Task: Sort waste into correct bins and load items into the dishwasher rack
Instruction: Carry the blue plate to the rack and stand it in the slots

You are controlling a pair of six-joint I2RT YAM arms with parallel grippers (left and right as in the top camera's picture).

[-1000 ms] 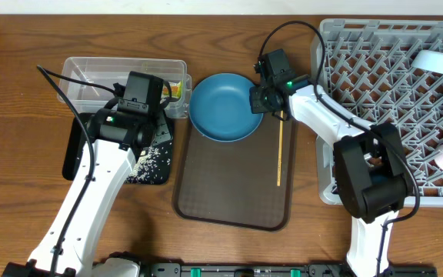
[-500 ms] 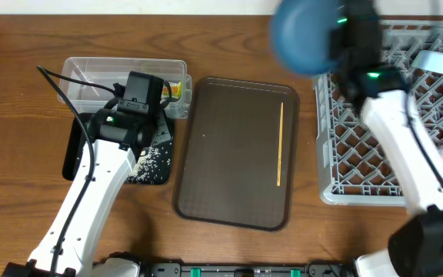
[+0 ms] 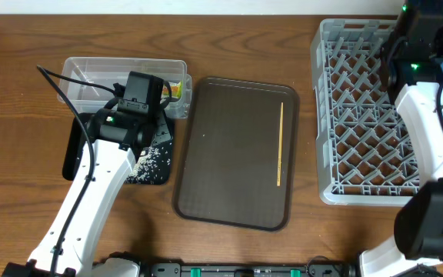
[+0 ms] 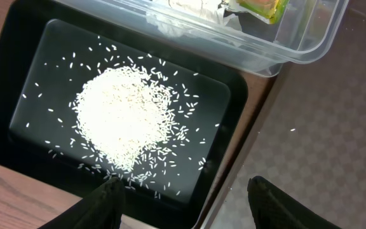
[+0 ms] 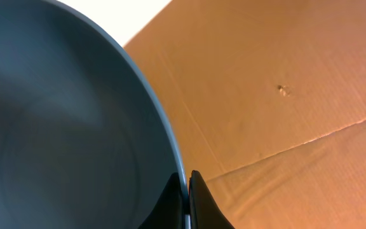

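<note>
My right gripper (image 5: 187, 184) is shut on the rim of the dark blue plate (image 5: 62, 127), held up with brown cardboard behind it. In the overhead view the right arm (image 3: 418, 46) is over the far side of the grey dishwasher rack (image 3: 360, 115); only a bit of the plate shows there. My left gripper (image 4: 189, 207) is open and empty above the near edge of the black tray (image 4: 18, 159), which holds the rice heap (image 4: 122, 121). The clear tub (image 4: 284, 57) holds the tissue (image 4: 189, 9) and the yellow-green wrapper (image 4: 259, 6). Wooden chopsticks (image 3: 281, 145) lie on the brown tray (image 3: 229, 154).
The clear tub (image 3: 91, 69) and the black tray (image 3: 74, 150) sit left of the brown tray, under the left arm (image 3: 121, 131). The rack fills the right side of the table. Bowls and cup are mostly hidden behind the right arm or out of view.
My right gripper has lifted the blue plate off the brown tray and carried it right, up over the rack's far side. The left arm has not moved.
</note>
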